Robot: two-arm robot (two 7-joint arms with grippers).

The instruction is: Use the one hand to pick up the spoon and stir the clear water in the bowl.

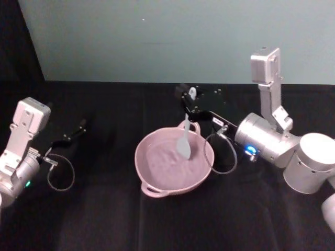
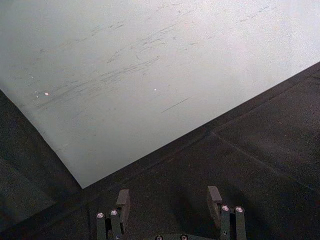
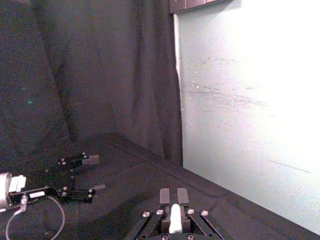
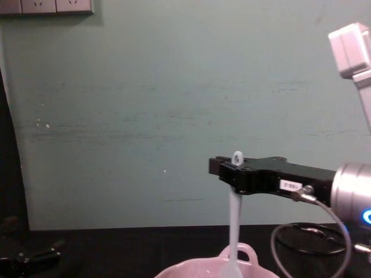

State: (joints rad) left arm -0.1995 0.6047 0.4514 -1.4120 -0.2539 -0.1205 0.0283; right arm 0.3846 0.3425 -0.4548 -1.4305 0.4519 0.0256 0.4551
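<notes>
Head view: spoon (image 1: 184,141) is held clamped near its ring end by the right gripper (image 1: 187,100) at frame centre, blade down in the bowl (image 1: 138,159); slow circles kept off the rim are advised, with the left gripper (image 1: 78,130) parked at left, fingers apart.

Black tablecloth (image 1: 104,219) under the right gripper's fingers (image 3: 164,195); pale green wall panel (image 3: 250,100) ahead of them; black curtain (image 3: 100,65) beside that panel; white wall sockets (image 4: 46,6) high above finger level.
</notes>
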